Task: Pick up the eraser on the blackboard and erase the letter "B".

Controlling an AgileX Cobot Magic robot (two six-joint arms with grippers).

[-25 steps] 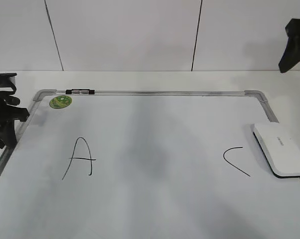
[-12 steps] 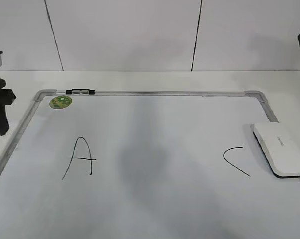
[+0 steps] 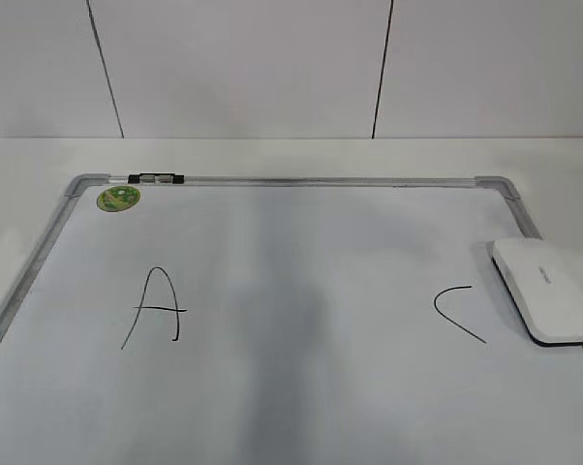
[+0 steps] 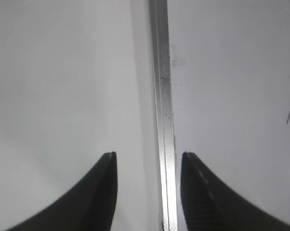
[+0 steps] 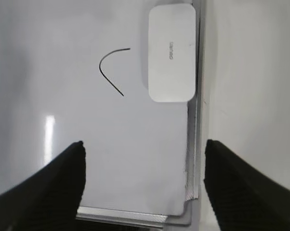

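Observation:
The white eraser (image 3: 545, 290) lies flat at the right edge of the whiteboard (image 3: 301, 180), next to the curved "C" (image 3: 456, 312). It also shows in the right wrist view (image 5: 171, 52), far ahead of my right gripper (image 5: 144, 144), which is open and empty above the board's corner. My left gripper (image 4: 149, 156) is open and empty, its jaws either side of the board's left frame rail (image 4: 163, 120). No letter "B" shows between the black "A" (image 3: 154, 307) and the "C". Neither gripper is in the exterior view.
A round green sticker (image 3: 117, 199) and a small black clip (image 3: 156, 178) sit at the board's far left corner. White table (image 3: 272, 153) surrounds the board, with a white panelled wall behind.
Both arms have drawn out of the exterior view, the left off the left edge and the right off the upper right. The eraser and letters have not moved.

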